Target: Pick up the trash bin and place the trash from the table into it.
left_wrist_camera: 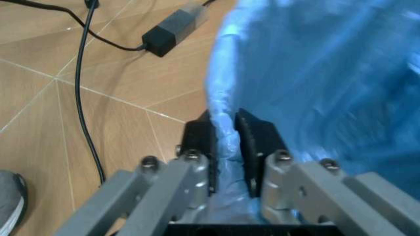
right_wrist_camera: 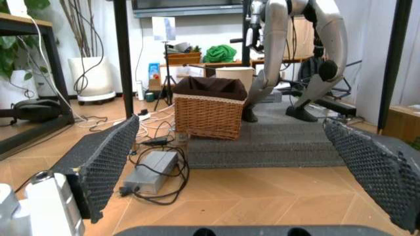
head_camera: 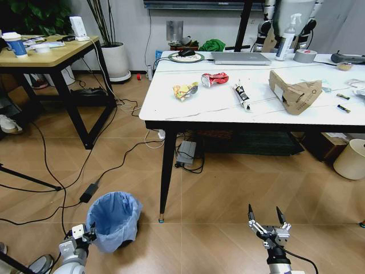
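The left tool (left_wrist_camera: 223, 142) is clamped on the near rim of the trash bin (head_camera: 115, 220), its two dark fingers (left_wrist_camera: 196, 142) pinching a fold of the crinkled light-blue bag that lines the small round bin and hangs over its edge. The bin stands upright on the wooden floor, just ahead of that tool and beside a black leg of the surface (head_camera: 171, 108). The right tool (head_camera: 266, 218) hovers low over the floor with its fingers spread wide, holding nothing. Up on the white marble-look surface, well beyond both tools, lies the trash: a yellow wrapper (head_camera: 186, 90), a red can (head_camera: 215, 79), a white tube (head_camera: 242, 96) and a crumpled brown paper bag (head_camera: 294, 91).
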